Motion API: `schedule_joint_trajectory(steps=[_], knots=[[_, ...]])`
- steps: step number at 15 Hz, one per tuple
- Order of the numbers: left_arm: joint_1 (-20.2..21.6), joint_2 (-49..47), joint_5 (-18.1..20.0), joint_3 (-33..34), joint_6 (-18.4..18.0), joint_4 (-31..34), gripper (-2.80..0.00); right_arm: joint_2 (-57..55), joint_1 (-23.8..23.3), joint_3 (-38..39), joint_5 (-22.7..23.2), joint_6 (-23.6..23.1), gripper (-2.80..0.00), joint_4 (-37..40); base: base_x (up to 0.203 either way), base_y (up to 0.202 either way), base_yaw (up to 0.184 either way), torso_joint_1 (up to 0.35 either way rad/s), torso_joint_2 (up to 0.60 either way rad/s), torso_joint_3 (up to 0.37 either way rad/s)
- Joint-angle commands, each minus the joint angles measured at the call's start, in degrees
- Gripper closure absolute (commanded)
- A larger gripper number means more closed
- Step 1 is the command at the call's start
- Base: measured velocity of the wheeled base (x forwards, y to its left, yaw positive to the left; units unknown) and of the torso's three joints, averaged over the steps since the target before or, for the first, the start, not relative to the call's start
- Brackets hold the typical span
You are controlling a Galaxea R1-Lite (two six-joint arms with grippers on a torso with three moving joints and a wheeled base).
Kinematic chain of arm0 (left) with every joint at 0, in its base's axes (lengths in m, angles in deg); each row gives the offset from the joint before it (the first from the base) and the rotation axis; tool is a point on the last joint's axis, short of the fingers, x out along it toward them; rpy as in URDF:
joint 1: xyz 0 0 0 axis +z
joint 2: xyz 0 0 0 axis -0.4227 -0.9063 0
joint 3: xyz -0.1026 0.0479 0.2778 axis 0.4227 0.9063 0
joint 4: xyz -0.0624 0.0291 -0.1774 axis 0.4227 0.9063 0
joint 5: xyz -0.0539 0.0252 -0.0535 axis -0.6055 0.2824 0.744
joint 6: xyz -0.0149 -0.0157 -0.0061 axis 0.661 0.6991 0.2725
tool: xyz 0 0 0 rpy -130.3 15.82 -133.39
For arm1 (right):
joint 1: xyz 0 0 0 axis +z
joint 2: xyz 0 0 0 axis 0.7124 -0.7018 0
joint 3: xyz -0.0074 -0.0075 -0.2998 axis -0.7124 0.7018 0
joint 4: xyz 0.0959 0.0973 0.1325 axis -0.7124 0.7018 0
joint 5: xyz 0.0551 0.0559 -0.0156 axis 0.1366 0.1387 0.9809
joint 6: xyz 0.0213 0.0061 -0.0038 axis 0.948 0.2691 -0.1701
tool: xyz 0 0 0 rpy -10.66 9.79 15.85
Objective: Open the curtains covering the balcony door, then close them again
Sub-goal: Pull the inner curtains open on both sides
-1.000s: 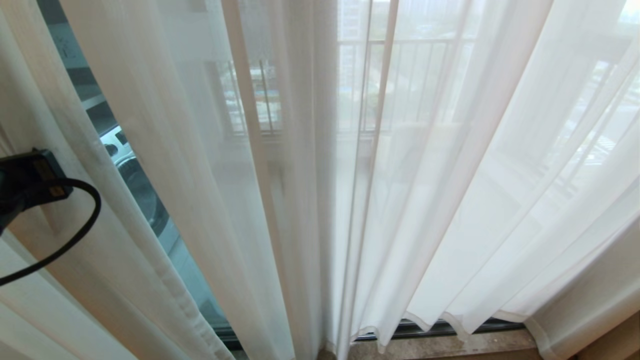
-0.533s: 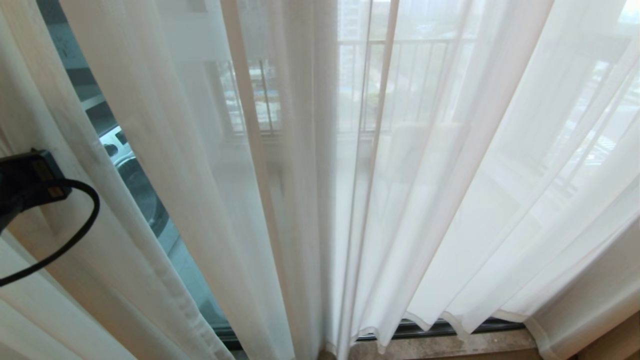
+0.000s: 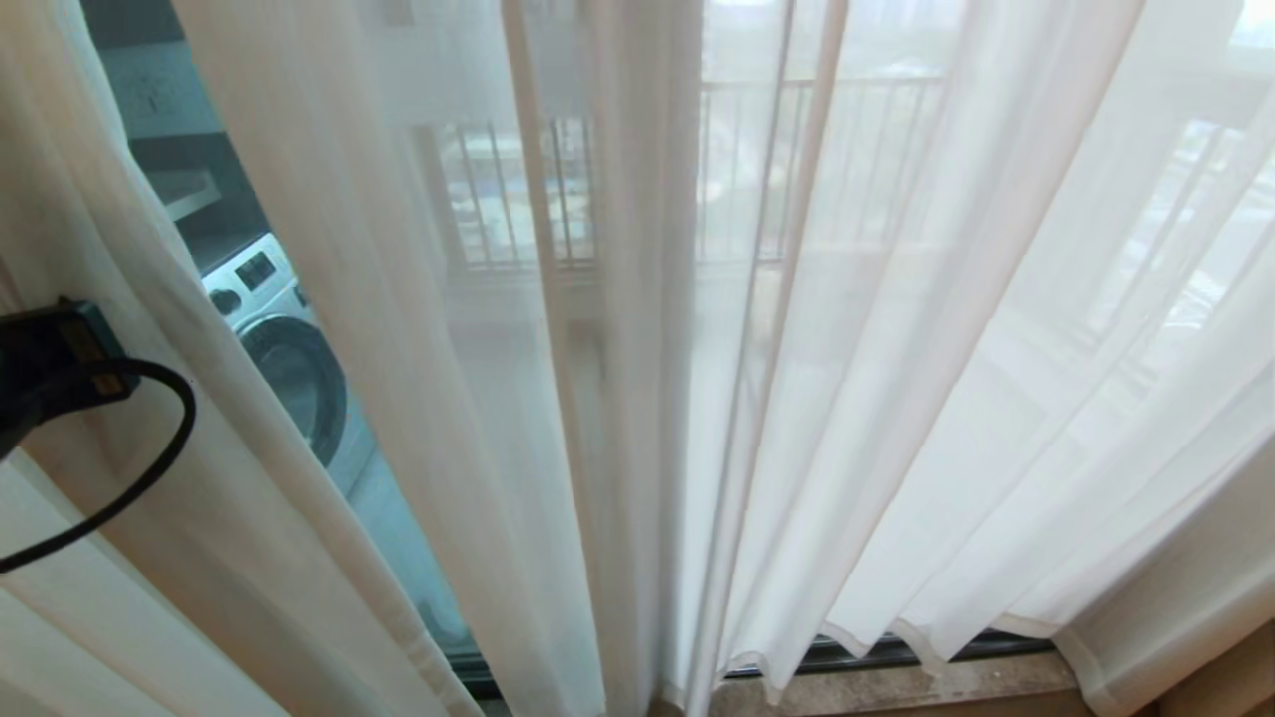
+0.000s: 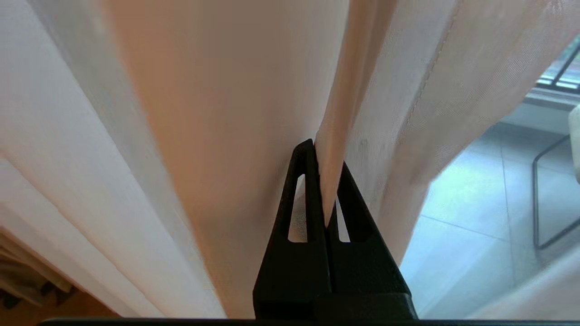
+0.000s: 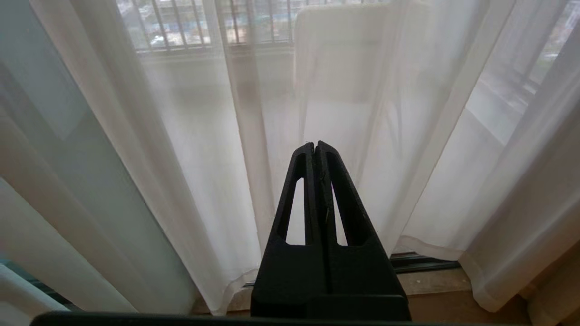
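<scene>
The curtains (image 3: 896, 378) are sheer, finely woven cloth; the left gripper (image 4: 322, 181) is matt black plastic.

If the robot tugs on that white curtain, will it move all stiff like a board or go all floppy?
Probably floppy: the curtain hangs in soft folds. It looks light, since the balcony railing shows through it. It may slip, because the left gripper pinches only one thin fold.

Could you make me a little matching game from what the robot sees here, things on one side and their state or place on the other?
Things:
1. left gripper
2. right gripper
3. washing machine
4. railing

States:
A. showing in the bare gap between curtains
B. shut on nothing
C. seen dimly through the sheer fabric
D. clamped on a curtain fold

Pairs: 1-D, 2-B, 3-A, 4-C
</scene>
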Motion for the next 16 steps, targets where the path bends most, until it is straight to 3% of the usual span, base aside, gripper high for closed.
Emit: schedule_joint_trajectory(steps=[1, 16], knots=[[-0.03, 0.02, -0.29, 0.17, 0.07, -0.06, 0.0, 0.0, -0.01, 0.0, -0.05, 0.03, 0.0, -0.04, 0.0, 0.19, 0.003, 0.004, 0.0, 0.004], [0.05, 0.11, -0.56, 0.78, 0.33, -0.06, 0.0, 0.0, 0.06, 0.0, -0.05, -0.02, 0.0, -0.04, 0.0, 0.189, 0.001, 0.003, 0.0, 0.002]])
